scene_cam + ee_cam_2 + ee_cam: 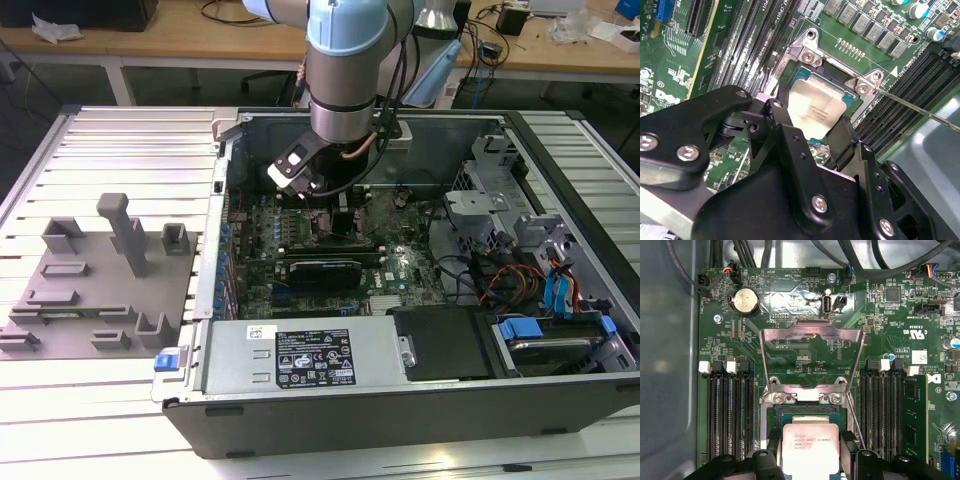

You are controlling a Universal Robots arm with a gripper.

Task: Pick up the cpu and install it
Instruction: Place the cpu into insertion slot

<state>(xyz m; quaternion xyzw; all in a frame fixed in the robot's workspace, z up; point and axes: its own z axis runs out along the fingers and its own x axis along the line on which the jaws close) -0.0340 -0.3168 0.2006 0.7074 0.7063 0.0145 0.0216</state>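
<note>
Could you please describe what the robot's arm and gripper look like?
The arm is a silver-grey cylinder with light blue joint caps, and black cables run down its side. A small white-and-black unit sits at the wrist. The gripper is matte black, built of angular linked plates studded with silver screw heads.

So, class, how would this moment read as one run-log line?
gripper: jaws closed on chip | chip: at open socket | latch plate: raised
</note>
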